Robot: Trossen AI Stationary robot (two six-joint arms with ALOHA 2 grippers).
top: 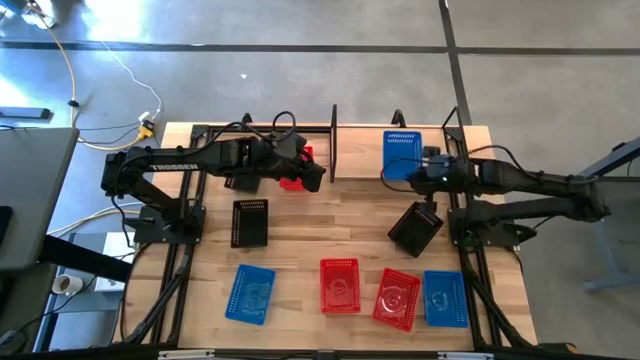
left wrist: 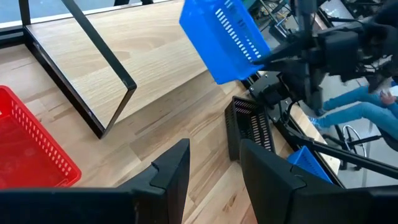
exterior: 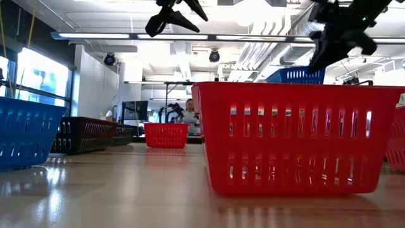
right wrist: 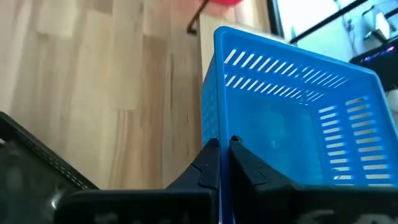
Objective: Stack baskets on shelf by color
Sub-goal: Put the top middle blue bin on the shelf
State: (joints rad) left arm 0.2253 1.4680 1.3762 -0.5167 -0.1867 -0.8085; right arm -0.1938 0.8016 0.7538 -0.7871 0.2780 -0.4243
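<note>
My right gripper (right wrist: pixel 224 163) is shut on a blue basket (right wrist: pixel 292 118), held in the air over the right part of the shelf (top: pixel 333 140); in the high view this basket (top: pixel 402 152) is right of the middle. My left gripper (left wrist: pixel 214 171) hovers open with nothing between its fingers, beside a red basket (left wrist: pixel 28 146) that rests on its bottom on the table top at the left. On the table stand three black baskets (top: pixel 250 222) (top: pixel 415 228), two blue ones (top: pixel 250 293) (top: pixel 445 298) and three red ones (top: pixel 340 285) (top: pixel 397 297). My right gripper pinches the top edge of one wall of the blue basket (right wrist: pixel 219 134) between its two fingers, close to a corner. The fingers slant down from the table's right side. The basket is lifted clear and tilted, as the left wrist view shows (left wrist: pixel 224 37).
Black shelf uprights and rails (left wrist: pixel 93 81) stand between the two grippers. The right-hand black basket lies tilted just near of my right arm. Bare wood (top: pixel 330 215) lies in the table's middle, and the loose baskets line the near edge. A person shows far off in the room (exterior: pixel 188 114).
</note>
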